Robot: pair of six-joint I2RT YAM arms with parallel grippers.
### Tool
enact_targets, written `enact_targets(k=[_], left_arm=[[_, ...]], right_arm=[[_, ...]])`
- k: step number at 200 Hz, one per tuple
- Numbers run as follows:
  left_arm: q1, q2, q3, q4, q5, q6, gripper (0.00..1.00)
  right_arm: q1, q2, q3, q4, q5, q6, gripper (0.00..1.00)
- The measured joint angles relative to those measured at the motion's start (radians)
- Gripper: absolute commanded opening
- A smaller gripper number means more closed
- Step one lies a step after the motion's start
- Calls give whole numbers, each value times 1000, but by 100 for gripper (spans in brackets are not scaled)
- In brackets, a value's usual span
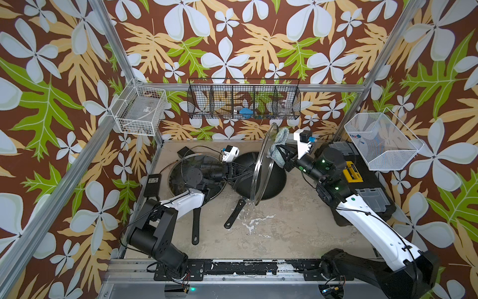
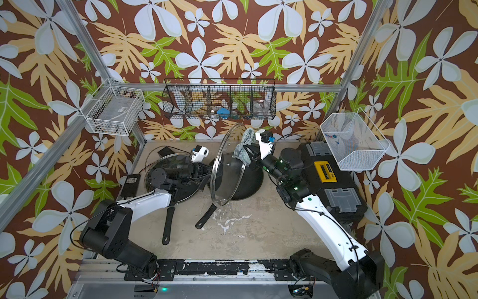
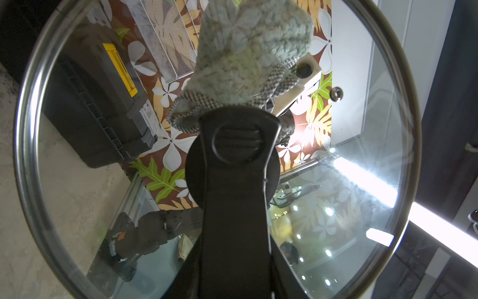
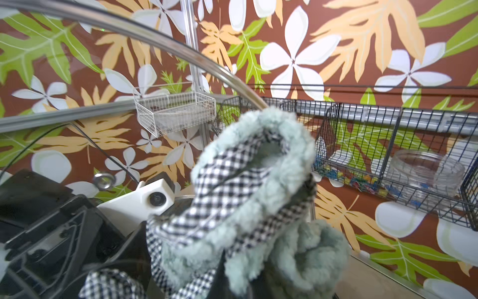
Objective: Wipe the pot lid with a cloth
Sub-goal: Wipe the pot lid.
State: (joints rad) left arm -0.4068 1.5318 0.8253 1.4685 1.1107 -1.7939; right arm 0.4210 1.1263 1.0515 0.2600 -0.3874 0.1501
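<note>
A glass pot lid (image 1: 261,178) (image 2: 222,186) with a steel rim stands on edge above the table. My left gripper (image 1: 244,171) (image 2: 207,170) is shut on its black handle (image 3: 236,160), which fills the middle of the left wrist view, with the left gripper (image 3: 236,259) around its base. On the lid's other face, my right gripper (image 1: 284,152) (image 2: 248,153) (image 4: 232,279) is shut on the bunched grey-teal cloth (image 1: 280,143) (image 2: 243,145) (image 4: 245,196) with checked trim. The cloth (image 3: 248,51) presses against the upper glass near the rim (image 4: 181,51).
A black pan (image 1: 271,181) lies under the lid, handle (image 1: 234,213) pointing forward. A second pan with another glass lid (image 1: 181,165) sits beneath my left arm. A black toolbox (image 1: 362,186) stands at right, a power adapter (image 1: 152,185) at left. Wire baskets (image 1: 244,102) hang on the walls.
</note>
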Motion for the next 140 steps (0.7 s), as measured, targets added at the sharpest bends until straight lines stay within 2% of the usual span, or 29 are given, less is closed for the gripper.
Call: enact_targets(k=[16,36,55,77,97,140], left_arm=[[0,-63,3,-127,-14,153,0],[0,-134,42,-402,-47,388,0],[0,-197,108,-732,-151,644,0],[0,-248,158,-1025,-306,881,0],[0,-272,174,-1208,-432,1030,0],[-37,-286,200,-1490,-678,1251,0]], right_arm=[[0,-71,-37,1,5,2,0],[-1,-157,-76,-19,33,2,0],[-1,-232,-102,-50,74,-13,0],[-1,-303,-122,-86,132,-33,0],[-1,-342,-129,-113,169,-50,0],[25,-341,-120,-149,176,-71,0]])
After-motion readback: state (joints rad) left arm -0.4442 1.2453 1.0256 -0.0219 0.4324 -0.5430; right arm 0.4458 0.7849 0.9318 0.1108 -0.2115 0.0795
